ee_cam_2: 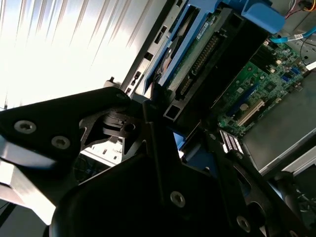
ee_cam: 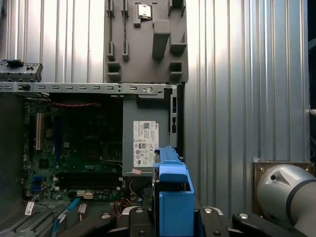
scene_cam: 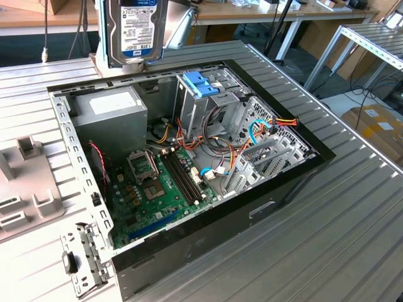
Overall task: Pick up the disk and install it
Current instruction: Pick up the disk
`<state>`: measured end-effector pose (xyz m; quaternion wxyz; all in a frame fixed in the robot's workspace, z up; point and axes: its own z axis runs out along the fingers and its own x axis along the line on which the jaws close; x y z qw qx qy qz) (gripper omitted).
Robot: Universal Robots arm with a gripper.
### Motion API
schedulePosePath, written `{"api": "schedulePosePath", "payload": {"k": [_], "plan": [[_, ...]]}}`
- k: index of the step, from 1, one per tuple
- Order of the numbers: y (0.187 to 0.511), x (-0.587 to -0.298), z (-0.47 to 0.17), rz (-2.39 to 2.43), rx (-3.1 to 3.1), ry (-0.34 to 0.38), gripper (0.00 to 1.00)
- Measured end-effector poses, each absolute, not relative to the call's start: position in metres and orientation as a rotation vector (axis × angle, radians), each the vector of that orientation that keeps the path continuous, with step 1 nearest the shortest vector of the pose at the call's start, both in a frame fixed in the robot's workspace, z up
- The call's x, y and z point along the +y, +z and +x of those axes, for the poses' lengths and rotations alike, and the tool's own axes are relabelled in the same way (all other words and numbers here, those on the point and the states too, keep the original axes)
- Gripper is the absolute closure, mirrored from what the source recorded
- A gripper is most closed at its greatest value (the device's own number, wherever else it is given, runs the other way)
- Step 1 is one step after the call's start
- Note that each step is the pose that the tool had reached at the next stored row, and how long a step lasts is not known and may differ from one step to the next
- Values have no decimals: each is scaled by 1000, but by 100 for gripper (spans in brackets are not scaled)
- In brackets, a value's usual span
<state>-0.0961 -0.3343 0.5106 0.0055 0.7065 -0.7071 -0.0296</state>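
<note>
While hanging in the air above the far rim of the open computer case (scene_cam: 208, 220), clamping the disk (scene_cam: 135, 28) upright and showing its label to the exterior view. Pinching it with the gripper (ee_cam: 173, 221) drawn in on both sides, pressing black fingers (ee_cam: 138, 224) against the blue bracket (ee_cam: 173, 195) in the first wrist view. Overlooking, from the exterior view's left to its right: a grey plastic panel (scene_cam: 28, 182) lying on the ribbed table (scene_cam: 327, 239); the power-supply box (scene_cam: 110, 110) sitting in the case's far-left corner; the green motherboard (scene_cam: 157, 185); the metal cage (scene_cam: 201, 88) carrying light-blue tabs; bundled cables (scene_cam: 271, 126) running toward that view's right.
</note>
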Motion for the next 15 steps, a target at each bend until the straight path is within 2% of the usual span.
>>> {"api": "schedulePosePath", "payload": {"k": [15], "plan": [[510, -352, -62, 2211, -2213, -94, 64]]}}
